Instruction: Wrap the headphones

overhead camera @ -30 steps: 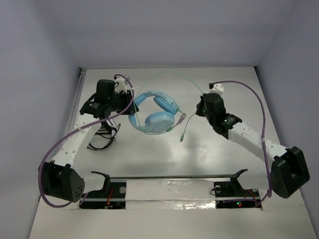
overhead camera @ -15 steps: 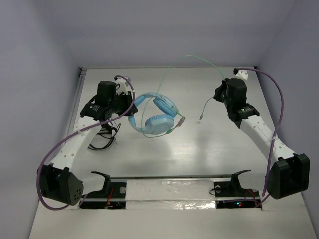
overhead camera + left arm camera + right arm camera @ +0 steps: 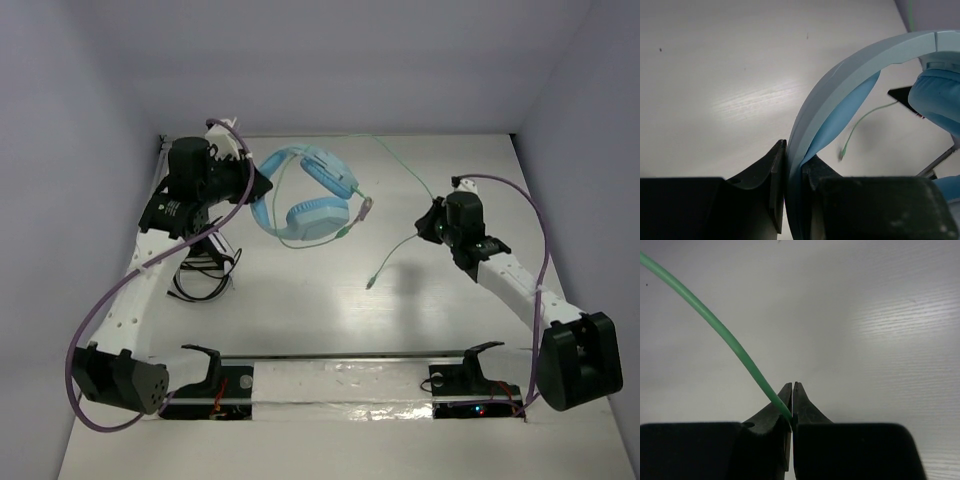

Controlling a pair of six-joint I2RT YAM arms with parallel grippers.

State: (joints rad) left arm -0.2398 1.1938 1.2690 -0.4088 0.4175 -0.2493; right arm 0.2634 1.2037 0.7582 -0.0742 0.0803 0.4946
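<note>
Lot, read left to right. Spare cable bundle (image 3: 205, 275): black and white, lying on the table (image 3: 320, 330) under the left arm, not involved. Left gripper (image 3: 258, 186): clenched on the headband (image 3: 840, 75), one finger on each face of the band; it appears to hold the set clear of the table. Headphones (image 3: 318, 212): light blue, left of centre towards the far side, ear cups hanging to the right of the grip. Cable (image 3: 385, 150): thin, pale green, arching from the cups up and over to the right. Right gripper (image 3: 432, 222): pinched shut on the cable (image 3: 715, 325), well apart from the headset, with the loose plug end trailing below it towards the table. Step judged: cable drawn out ready for winding; no turn round the band can be made out. Next move calls for carrying the pinched cable back across the band in a loop while the left grip steadies the set, with tension kept light so the thin cable does not slip.
</note>
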